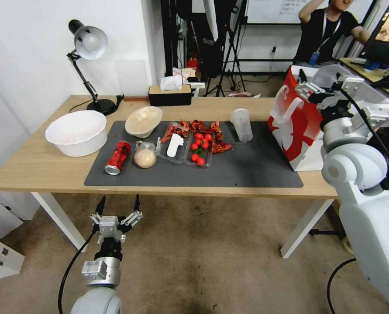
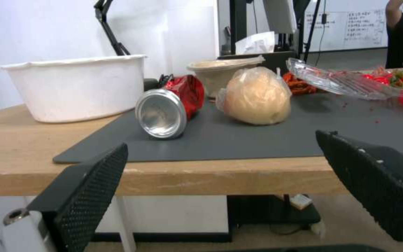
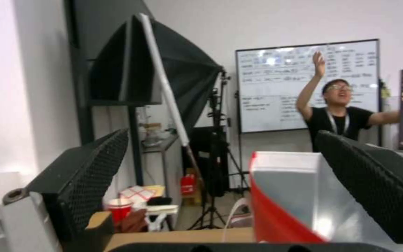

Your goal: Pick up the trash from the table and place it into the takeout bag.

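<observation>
The light-wood counter [image 1: 41, 165] carries a dark grey mat [image 1: 255, 168], and at its right end stands the red and white takeout bag [image 1: 297, 131], upright. The right gripper [image 1: 310, 89] hovers above the bag's mouth, fingers spread and empty. On the mat's left part lie the shallow beige bowl [image 1: 143, 121], the crushed red can [image 1: 118, 157] and the bagged bun [image 1: 145, 157]. The left gripper [image 1: 118, 205] hangs below the counter's front edge, spread wide.
</observation>
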